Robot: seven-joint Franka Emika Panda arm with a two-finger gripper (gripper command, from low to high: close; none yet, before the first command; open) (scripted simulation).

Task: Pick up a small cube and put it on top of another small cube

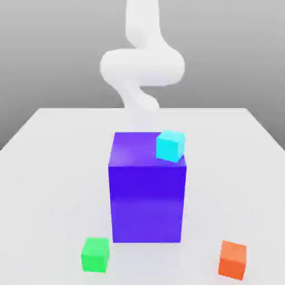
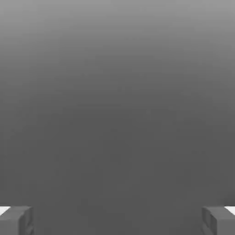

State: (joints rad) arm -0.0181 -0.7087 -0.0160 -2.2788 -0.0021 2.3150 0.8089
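1. Exterior view: the white arm (image 1: 142,67) comes down behind the big blue-purple block (image 1: 147,203). The small green cube (image 1: 96,255) is on the white table (image 1: 50,167), well apart from the arm, beyond the block from it, toward the exterior view's left.
2. Same view: the orange cube (image 1: 232,260) is also on the block's far side from the arm, toward the exterior view's right. The cyan cube (image 1: 170,146) appears on the block's top, nearer the arm than these two.
3. Hand view: the gripper (image 2: 117,221) is wide open, its two fingers well apart, and it holds nothing.
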